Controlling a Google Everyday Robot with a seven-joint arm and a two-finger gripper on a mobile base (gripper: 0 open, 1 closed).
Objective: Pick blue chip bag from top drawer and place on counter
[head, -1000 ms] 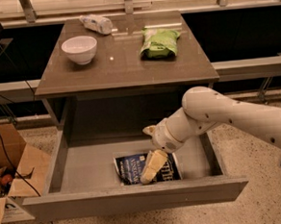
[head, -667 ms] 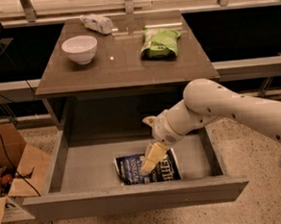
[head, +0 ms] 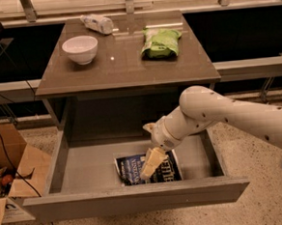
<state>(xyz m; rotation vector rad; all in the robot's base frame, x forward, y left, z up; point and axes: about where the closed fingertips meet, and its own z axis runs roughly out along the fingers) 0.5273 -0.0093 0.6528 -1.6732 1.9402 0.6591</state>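
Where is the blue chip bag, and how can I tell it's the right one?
Look below the dark counter at the open top drawer. The blue chip bag lies flat on the drawer floor, right under the gripper. It is dark blue with white letters, not light like the green bag up on the counter.

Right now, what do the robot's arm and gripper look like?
The arm is thick, rounded and white, dotted with small dark spots; no cables show. The gripper, above the blue bag in the drawer, is cream-yellow and narrow.
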